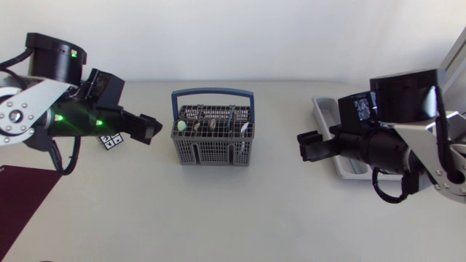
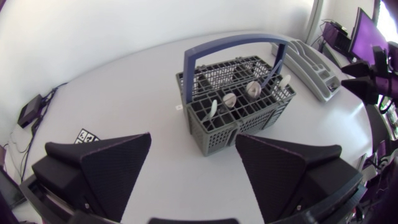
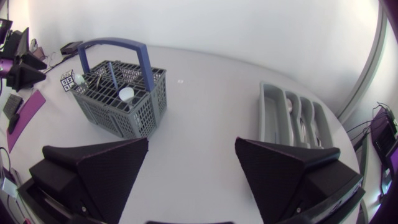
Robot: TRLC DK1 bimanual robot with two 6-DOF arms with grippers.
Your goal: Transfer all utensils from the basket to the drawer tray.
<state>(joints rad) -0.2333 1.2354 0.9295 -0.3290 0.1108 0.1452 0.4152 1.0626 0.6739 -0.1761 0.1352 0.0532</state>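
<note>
1. The basket (image 1: 212, 151), grey mesh with a blue handle (image 1: 212, 92), stands upright at the middle of the desk (image 1: 233, 211).
2. The utensils (image 2: 229, 99) stand in the basket's compartments. Their pale rounded ends show above the mesh.
3. The drawer tray (image 3: 263, 115), grey with lengthwise compartments, lies on the desk well apart from the basket, on its right. In the head view the right arm (image 1: 408, 138) covers part of it.
4. The left pincer (image 2: 193, 142) is at the basket's left, pointed toward it and not touching it. Its fingers are apart and hold nothing.
5. The right pincer (image 3: 191, 143) is between basket and drawer tray. Its fingers are apart and hold nothing.
6. A black-and-white marker cube (image 1: 111, 141) sits on the desk near the left pincer. A dark red mat (image 1: 22, 196) lies at the desk's left edge.
</note>
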